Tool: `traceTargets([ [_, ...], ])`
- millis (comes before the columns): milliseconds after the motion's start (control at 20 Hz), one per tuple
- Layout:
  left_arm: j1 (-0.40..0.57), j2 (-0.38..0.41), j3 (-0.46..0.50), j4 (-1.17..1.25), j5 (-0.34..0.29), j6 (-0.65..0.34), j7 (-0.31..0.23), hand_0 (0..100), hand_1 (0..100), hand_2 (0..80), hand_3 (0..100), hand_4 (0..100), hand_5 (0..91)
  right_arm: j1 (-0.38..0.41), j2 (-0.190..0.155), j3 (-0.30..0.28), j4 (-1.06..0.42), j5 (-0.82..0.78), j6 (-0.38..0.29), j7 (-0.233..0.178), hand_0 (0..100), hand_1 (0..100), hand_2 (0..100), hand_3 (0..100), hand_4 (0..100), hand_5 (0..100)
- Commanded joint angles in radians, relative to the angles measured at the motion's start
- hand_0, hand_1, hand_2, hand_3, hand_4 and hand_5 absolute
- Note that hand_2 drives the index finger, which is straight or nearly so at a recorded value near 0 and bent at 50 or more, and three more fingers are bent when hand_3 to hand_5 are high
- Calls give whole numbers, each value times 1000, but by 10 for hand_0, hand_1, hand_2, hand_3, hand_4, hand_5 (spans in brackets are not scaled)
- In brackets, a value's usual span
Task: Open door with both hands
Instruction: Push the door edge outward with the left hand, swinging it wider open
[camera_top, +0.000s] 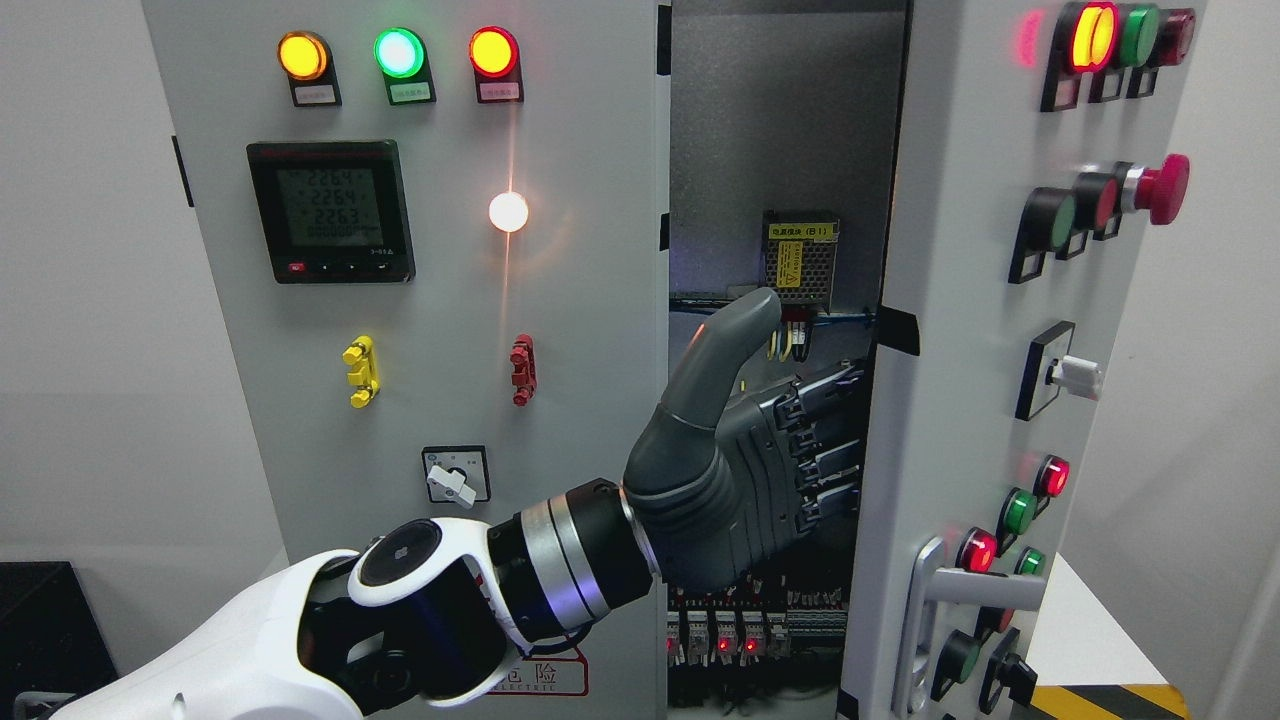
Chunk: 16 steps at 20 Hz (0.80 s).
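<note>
Head view is showing the left hand (745, 470) reaching from seven o'clock into the gap of the electrical cabinet, its fingers (825, 440) hooking behind the edge of the right door (985, 330), thumb pointing up. That door is standing ajar at three o'clock of the hand, touching its fingers.

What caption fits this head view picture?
Left robot hand reaches behind the half-open right cabinet door.
</note>
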Motion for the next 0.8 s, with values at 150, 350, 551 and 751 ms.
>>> traceTargets([
  [150, -3, -73, -28, -2, -1, 4, 0, 0, 0, 0, 0, 0, 0, 0, 0, 3, 0, 0, 0, 1, 191, 0, 0, 0, 0, 0],
  [350, -3, -110, -32, 0, -3, 16, 0, 0, 0, 0, 0, 0, 0, 0, 0, 2, 0, 0, 0, 1, 190, 0, 0, 0, 0, 0],
  [551, -5, -148, -49, 4, -7, 17, 0, 0, 0, 0, 0, 0, 0, 0, 0, 3, 0, 0, 0, 1, 190, 0, 0, 0, 0, 0],
  [751, -17, -183, -71, 21, -12, 16, 0, 0, 0, 0, 0, 0, 0, 0, 0, 3, 0, 0, 0, 1, 191, 0, 0, 0, 0, 0],
])
